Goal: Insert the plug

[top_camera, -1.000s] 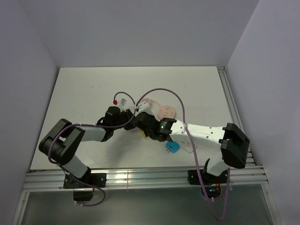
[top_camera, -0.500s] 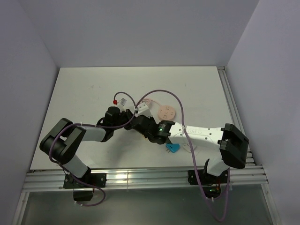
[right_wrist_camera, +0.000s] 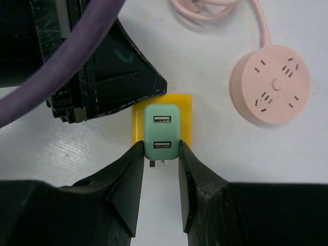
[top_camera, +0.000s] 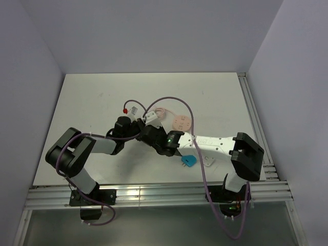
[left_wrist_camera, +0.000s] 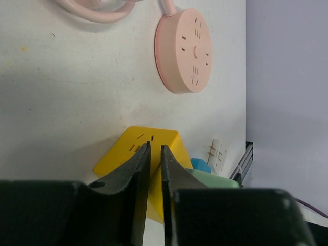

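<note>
I've got the right pincer (right_wrist_camera: 160, 149), bottom middle of its wrist view, clamped on the green charger (right_wrist_camera: 161, 132). The charger sits over the yellow socket block (right_wrist_camera: 185, 110), with its prongs just showing at the lower edge. The left pincer (left_wrist_camera: 155, 147) is narrowed to a thin slit with nothing between the fingers, its tips at the block's edge. The round pink power strip (right_wrist_camera: 277, 91) lies upper right, apart.
</note>
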Robot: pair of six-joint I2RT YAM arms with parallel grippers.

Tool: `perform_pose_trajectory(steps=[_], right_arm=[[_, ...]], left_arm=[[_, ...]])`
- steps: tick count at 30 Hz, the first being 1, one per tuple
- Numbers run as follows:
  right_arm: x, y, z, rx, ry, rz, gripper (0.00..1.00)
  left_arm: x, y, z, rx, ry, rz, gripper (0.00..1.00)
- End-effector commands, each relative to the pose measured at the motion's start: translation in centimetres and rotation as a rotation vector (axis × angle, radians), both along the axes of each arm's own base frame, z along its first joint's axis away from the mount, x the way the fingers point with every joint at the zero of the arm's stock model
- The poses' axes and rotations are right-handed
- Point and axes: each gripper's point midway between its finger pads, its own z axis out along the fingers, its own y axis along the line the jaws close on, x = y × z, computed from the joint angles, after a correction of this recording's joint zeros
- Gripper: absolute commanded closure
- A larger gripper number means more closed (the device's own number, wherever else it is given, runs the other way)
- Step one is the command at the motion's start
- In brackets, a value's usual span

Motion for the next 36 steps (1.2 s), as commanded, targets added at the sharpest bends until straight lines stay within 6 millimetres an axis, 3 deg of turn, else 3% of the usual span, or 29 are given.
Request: perform_pose_trajectory(steps=[1, 6, 16, 20, 23, 24, 25, 27, 28, 29, 31, 32, 35, 36], right_arm=[[-2.7, -0.5, -6.0, -0.079, 0.193, 0.041, 1.0], [-2.9, -1.5, -6.9, -0.057, 0.227, 0.028, 1.0], [-3.8, -1.3, -8.9, -0.047, 0.282, 0.021, 1.0], [-3.0, -0.5, -5.8, 0.042, 0.21, 0.036, 1.0], [-1.6, 0.4, -2.2, 0.093, 0.134, 0.046, 0.85], [-1.0, 1.2, -0.4, 0.125, 0.103, 0.054, 0.64], [-0.6, 1.3, 0.9, 0.129, 0.079, 0.062, 0.54], [0.2, 2.0, 5.1, 0.198, 0.02, 0.074, 0.35], [0.5, 1.9, 6.5, 0.216, -0.001, 0.082, 0.32], [0.6, 1.6, 8.5, 0.255, -0.026, 0.083, 0.3], [0.8, 0.6, 10.5, 0.278, -0.051, 0.069, 0.24], [0.9, -0.5, 12.2, 0.309, -0.072, 0.051, 0.24], [0.0, -4.2, 12.7, 0.335, -0.066, -0.026, 0.23], [-0.6, -5.5, 12.0, 0.335, -0.032, -0.071, 0.24]], left_arm=[[-2.2, 0.2, -2.6, 0.048, 0.091, -0.045, 0.82], [-2.5, 0.4, -2.7, 0.051, 0.089, -0.047, 0.84], [-2.7, 0.6, -2.9, 0.06, 0.094, -0.043, 0.81], [-1.9, 0.8, -2.2, 0.076, 0.073, -0.026, 0.7], [-1.2, 1.0, -1.4, 0.081, 0.06, -0.012, 0.61], [-0.7, 1.3, -1.1, 0.086, 0.056, 0.0, 0.59], [-0.7, 1.5, -1.2, 0.1, 0.065, 0.004, 0.54], [0.4, 1.8, 0.6, 0.101, 0.023, 0.024, 0.47], [0.6, 2.3, 0.7, 0.122, 0.031, 0.04, 0.4], [1.3, 2.3, 2.5, 0.119, -0.009, 0.053, 0.31], [2.0, 3.7, 3.1, 0.15, -0.008, 0.1, 0.01], [2.4, 4.0, 4.9, 0.143, -0.04, 0.112, 0.01], [3.2, 6.3, 7.5, 0.156, -0.069, 0.193, 0.01], [3.3, 7.2, 8.1, 0.161, -0.077, 0.221, 0.01]])
